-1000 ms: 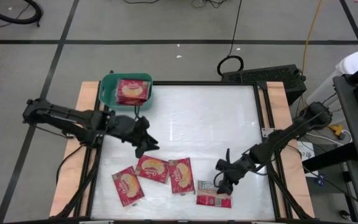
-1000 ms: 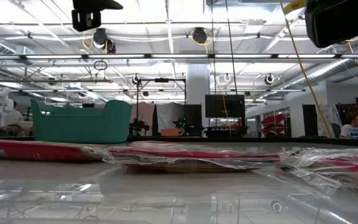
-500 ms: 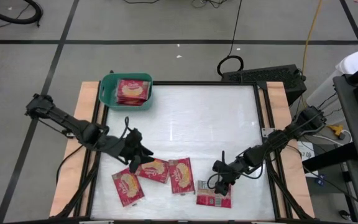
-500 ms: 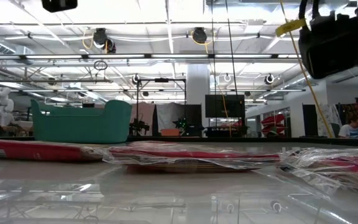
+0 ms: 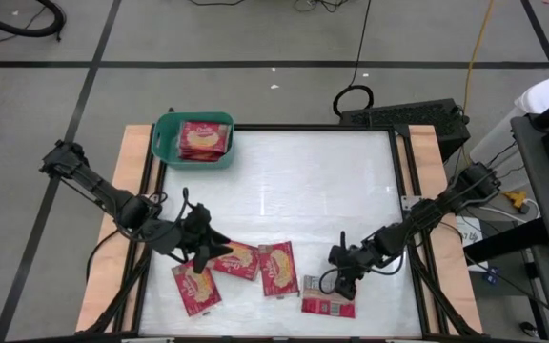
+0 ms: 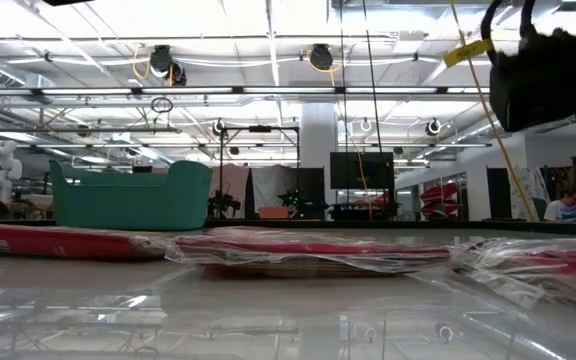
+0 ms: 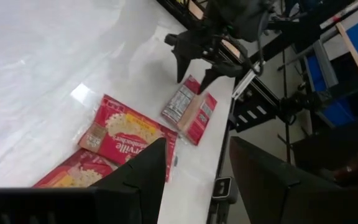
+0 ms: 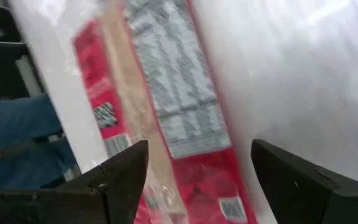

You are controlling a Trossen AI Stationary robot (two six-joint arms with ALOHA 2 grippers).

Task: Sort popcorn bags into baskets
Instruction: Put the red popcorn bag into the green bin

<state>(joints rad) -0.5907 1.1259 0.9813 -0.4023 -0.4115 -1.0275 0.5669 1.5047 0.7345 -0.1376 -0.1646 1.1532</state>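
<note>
White tabletop point(image 5: 284, 181), wood strips down both sides. Teal basket point(image 5: 194, 140) at the far left corner, several popcorn bags stacked inside. Four more bags along the near edge: leftmost bag point(image 5: 196, 286), second bag point(image 5: 236, 260) partly under the left hand, third bag point(image 5: 278, 269) beside it, and a label-side-up bag point(image 5: 326, 297) near the front edge. Left hand point(image 5: 201, 250) hovers high over the left end of the row, fingers partly apart, nothing held. Right hand point(image 5: 343, 279) hovers just above the label-side-up bag, fingers spread wide with the bag showing between them, no grip.
</note>
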